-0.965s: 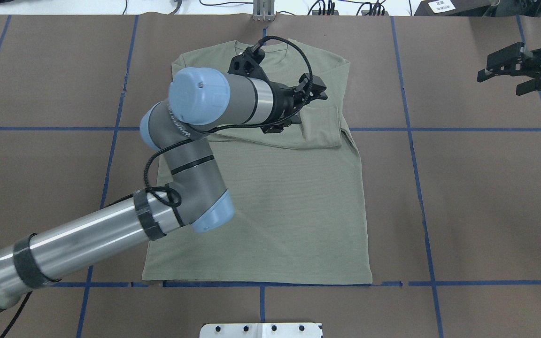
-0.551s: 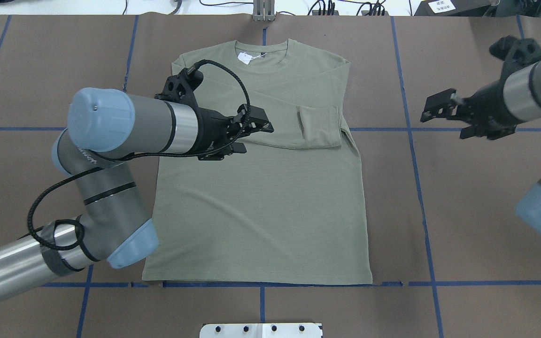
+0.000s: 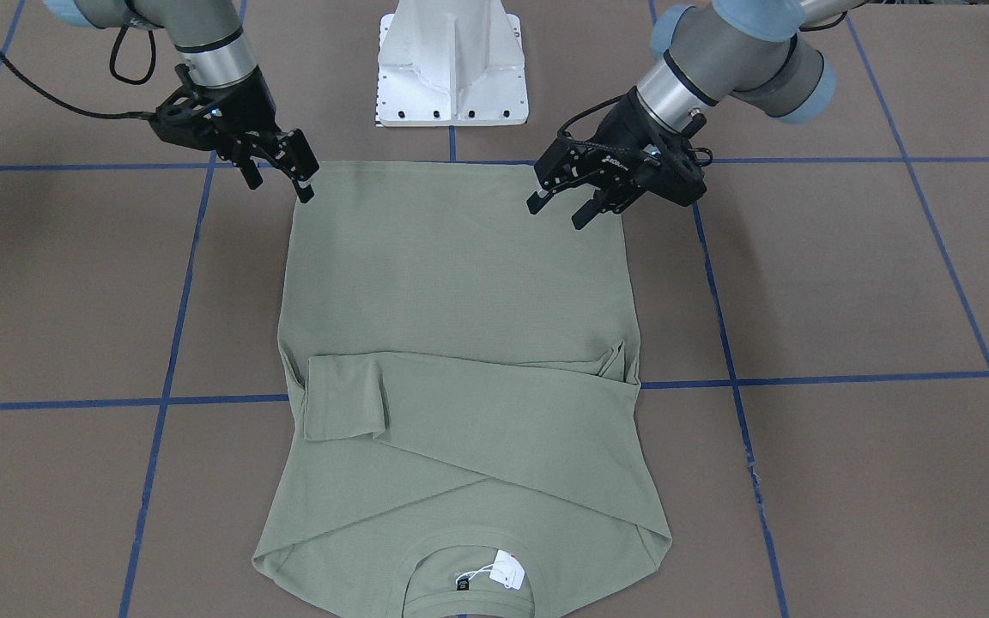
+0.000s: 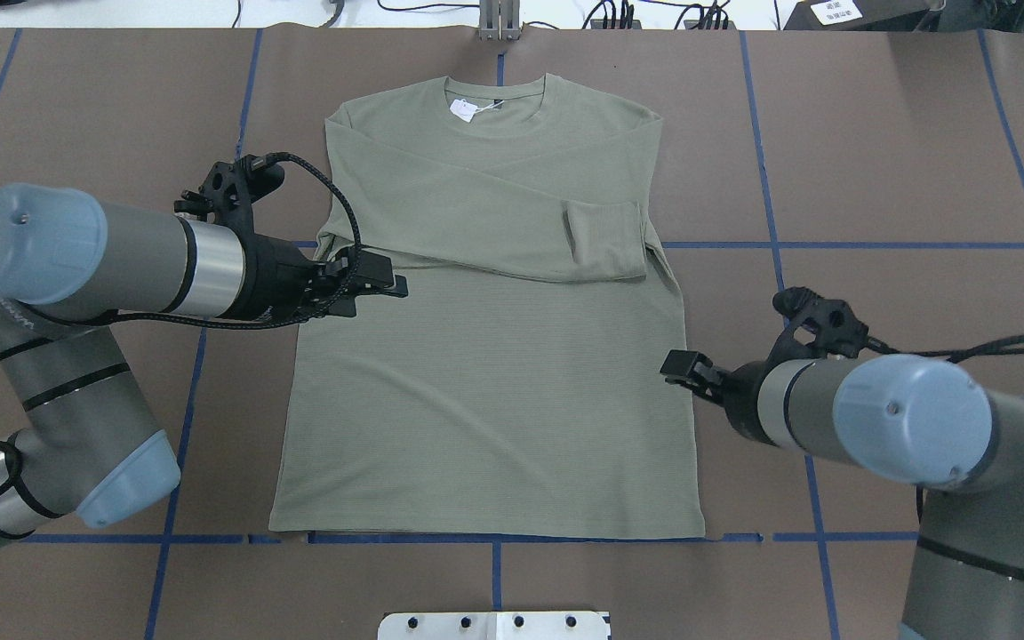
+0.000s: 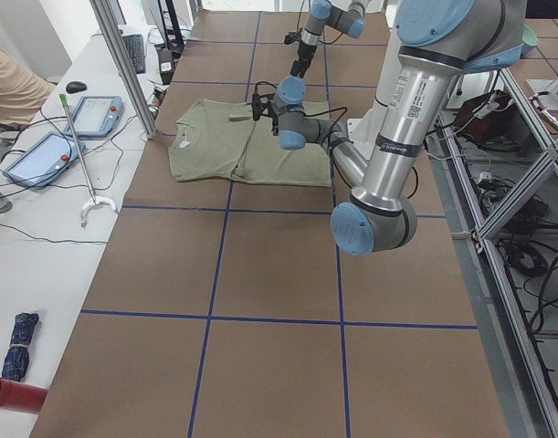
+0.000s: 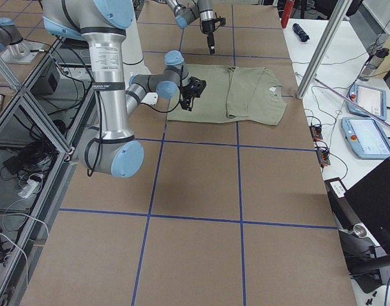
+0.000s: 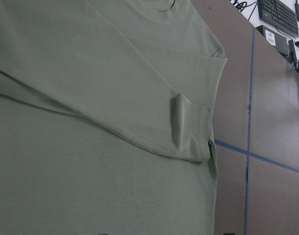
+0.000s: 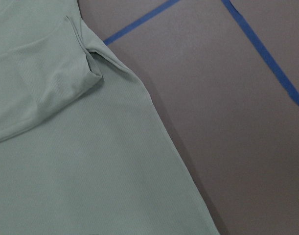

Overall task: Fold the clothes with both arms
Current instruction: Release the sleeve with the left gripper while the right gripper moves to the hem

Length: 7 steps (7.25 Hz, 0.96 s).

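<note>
The sage-green shirt lies flat on the table, collar and white hang tag at the far edge. Both sleeves are folded across the chest, with one cuff near the shirt's right side. My left gripper is open and empty, hovering over the shirt's left edge just below the folded sleeve. My right gripper is open and empty, hovering at the shirt's right edge at mid body. The front-facing view shows both, left gripper and right gripper, above the shirt. The wrist views show fabric, the shirt's edge and the table beyond it.
The brown table cover carries a grid of blue tape lines. The white pedestal base stands just behind the shirt's hem. Cables and a small metal bracket lie along the far table edge.
My left gripper drew back leftward from the cuff to the shirt's left edge, leaving the sleeve folded across the chest. My right arm swung in from the far right to the shirt's right edge.
</note>
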Each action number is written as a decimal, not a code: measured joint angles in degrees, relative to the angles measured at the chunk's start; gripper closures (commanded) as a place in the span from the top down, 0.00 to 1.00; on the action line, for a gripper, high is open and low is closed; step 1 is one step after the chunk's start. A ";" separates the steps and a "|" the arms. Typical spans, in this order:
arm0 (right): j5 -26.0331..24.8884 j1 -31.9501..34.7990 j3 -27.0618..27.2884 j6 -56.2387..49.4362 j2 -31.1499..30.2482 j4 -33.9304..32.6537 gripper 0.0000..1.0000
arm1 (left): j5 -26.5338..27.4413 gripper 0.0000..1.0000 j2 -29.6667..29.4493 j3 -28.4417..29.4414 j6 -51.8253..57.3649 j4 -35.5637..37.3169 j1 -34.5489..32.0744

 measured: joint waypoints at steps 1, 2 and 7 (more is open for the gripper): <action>-3.87 -5.32 0.12 5.44 -1.12 -0.14 0.97 | -1.52 0.81 0.52 -0.10 0.74 -0.01 -0.43; -7.02 -9.79 0.11 9.90 -2.86 -0.18 0.96 | -2.12 0.82 0.76 -0.14 0.95 -0.07 -0.59; -13.03 -16.33 -3.48 17.15 -3.88 -0.24 0.83 | -2.33 0.84 1.57 -0.59 0.10 -0.19 -0.66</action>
